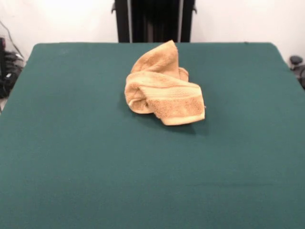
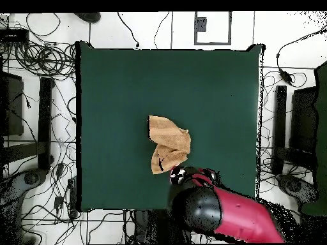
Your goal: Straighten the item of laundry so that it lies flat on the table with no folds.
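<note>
The tan-orange towel (image 1: pixel 163 91) lies crumpled in a heap at the middle of the dark green table (image 1: pixel 71 143). One end stands up in a peak toward the robot, and a border band folds over the front. In the overhead view the towel (image 2: pixel 168 143) sits a little toward the robot's side of the table (image 2: pixel 115 96). The red and black arm (image 2: pixel 223 214) reaches in from the bottom. Its gripper end (image 2: pixel 186 174) hangs high, just beside the towel's near corner and not touching it. The front view shows no gripper.
The robot's black pedestal (image 1: pixel 153 20) stands behind the far table edge. Cables and black stands (image 2: pixel 45 121) lie on the floor around the table on both sides.
</note>
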Motion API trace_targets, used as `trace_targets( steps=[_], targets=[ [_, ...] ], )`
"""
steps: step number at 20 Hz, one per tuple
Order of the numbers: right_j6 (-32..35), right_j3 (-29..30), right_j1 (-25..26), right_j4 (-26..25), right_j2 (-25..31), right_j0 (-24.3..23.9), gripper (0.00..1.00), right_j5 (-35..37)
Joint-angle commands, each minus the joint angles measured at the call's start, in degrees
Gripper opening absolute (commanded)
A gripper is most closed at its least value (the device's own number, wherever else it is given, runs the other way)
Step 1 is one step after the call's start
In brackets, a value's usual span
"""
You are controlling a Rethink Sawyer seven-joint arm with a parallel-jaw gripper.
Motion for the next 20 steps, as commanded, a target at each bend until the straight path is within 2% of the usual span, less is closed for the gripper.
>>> trace_targets(
  steps=[1,7,20],
  targets=[
    [-21.6,-5.5,7.4,-6.0,13.4,-7.8,1.00,7.2],
    [-21.1,-6.5,11.5,-11.1,18.4,-13.1,1.00,4.0],
    [-13.8,-10.4,24.8,-24.2,23.8,-17.5,1.00,-6.6]
  ],
)
